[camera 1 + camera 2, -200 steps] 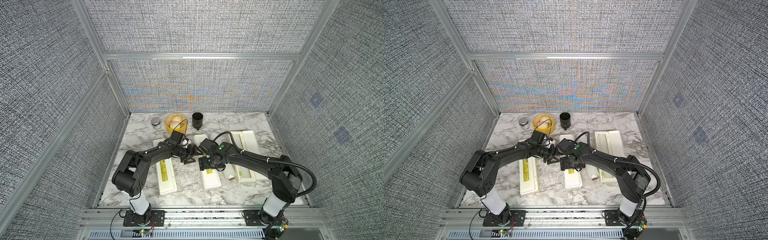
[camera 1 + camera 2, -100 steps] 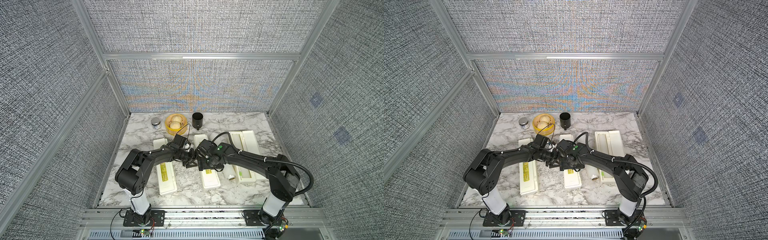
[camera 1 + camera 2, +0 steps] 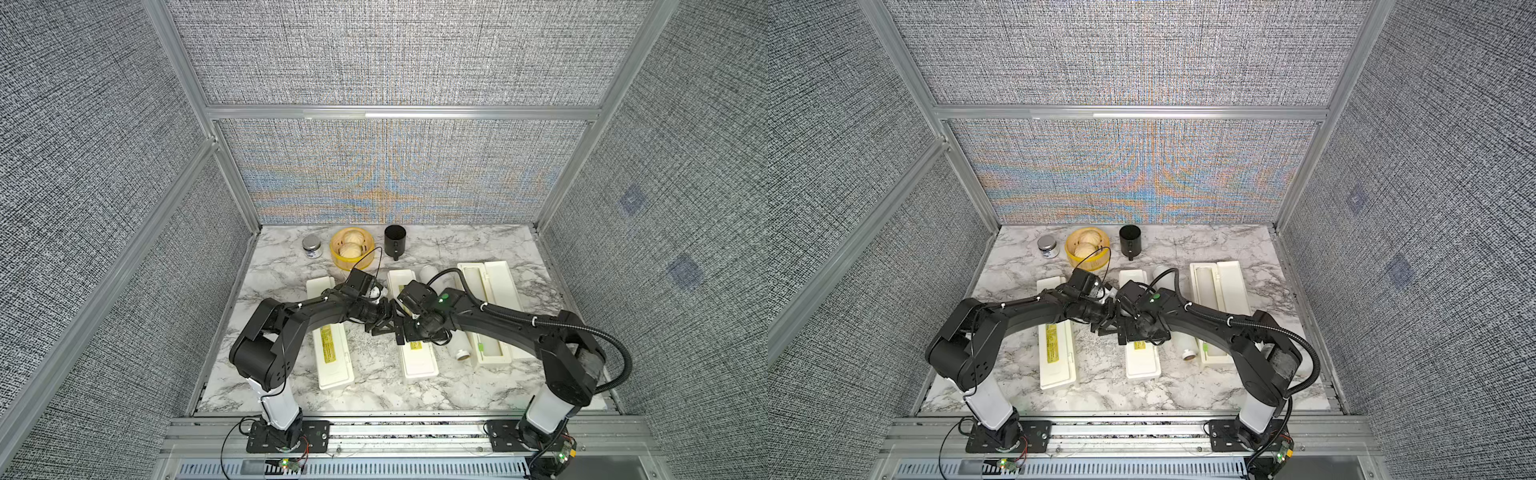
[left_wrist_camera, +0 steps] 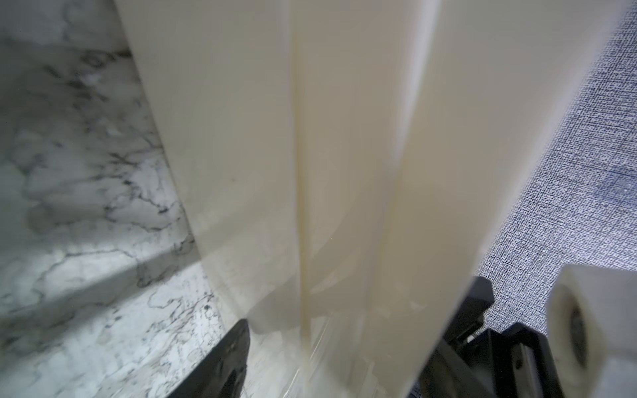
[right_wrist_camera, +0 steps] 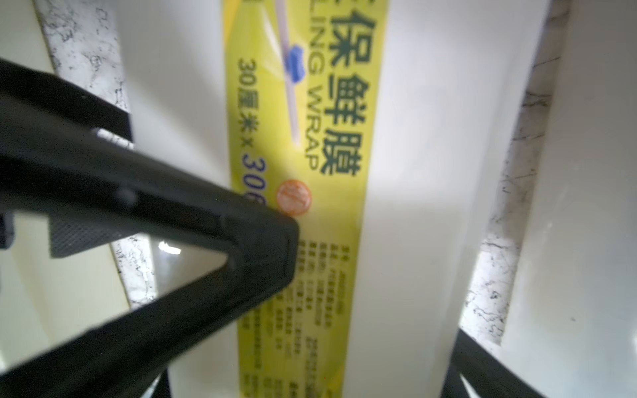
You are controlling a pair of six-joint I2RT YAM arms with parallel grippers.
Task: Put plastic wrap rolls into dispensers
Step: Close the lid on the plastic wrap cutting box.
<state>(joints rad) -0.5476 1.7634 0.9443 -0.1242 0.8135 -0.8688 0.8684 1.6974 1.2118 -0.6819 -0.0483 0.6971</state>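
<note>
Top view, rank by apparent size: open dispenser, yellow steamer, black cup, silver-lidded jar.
1. open dispenser, though the arm covers part of it
2. yellow steamer
3. black cup
4. silver-lidded jar

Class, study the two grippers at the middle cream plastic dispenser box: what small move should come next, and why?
Probably lift the lid of the middle cream dispenser box: it lies closed, the left gripper and open right gripper are both at it, and a translucent-white wrap roll lies beside it.
</note>
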